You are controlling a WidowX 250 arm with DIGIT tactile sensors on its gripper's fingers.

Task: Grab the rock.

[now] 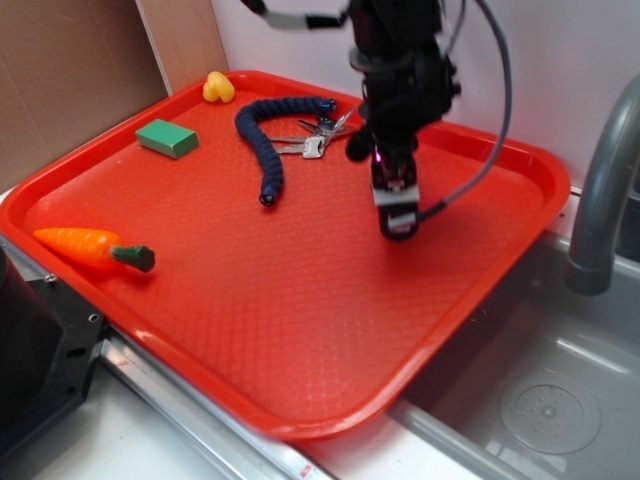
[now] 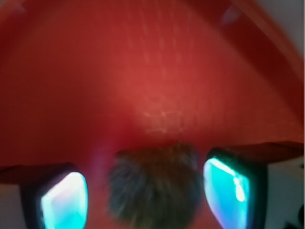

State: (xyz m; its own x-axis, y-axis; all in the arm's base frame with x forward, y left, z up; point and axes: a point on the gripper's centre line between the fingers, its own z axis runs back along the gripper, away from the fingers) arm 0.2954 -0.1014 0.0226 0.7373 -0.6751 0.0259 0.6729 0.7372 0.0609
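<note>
- The rock (image 2: 153,187) sits on the red tray (image 1: 250,300), right between the two fingers (image 2: 62,200) of the gripper (image 1: 398,222).
- In the wrist view the fingers stand apart, one on each side of the rock. There is a little gap on both sides, so they are not squeezing it yet.
- In the outside view the gripper is down low on the tray, toward the side near the sink (image 1: 540,400). The arm hides the rock there.
- The rock looks brown and grey, lumpy and rough. The picture is blurry, so I cannot tell much more.
- I think it will be hard and stiff. It should not squash or break.
- It is small, so it may be a bit heavy for its size, but not too heavy to lift.
- The rough skin should help the fingers hold on. The bumps could make it tip or pop out.
- The best place to pinch is the fat middle, one finger on each side.
- The keys (image 1: 315,140), the blue curly cord (image 1: 270,135), the green block (image 1: 167,138), the carrot (image 1: 90,247) and the yellow duck (image 1: 218,87) are well away.
</note>
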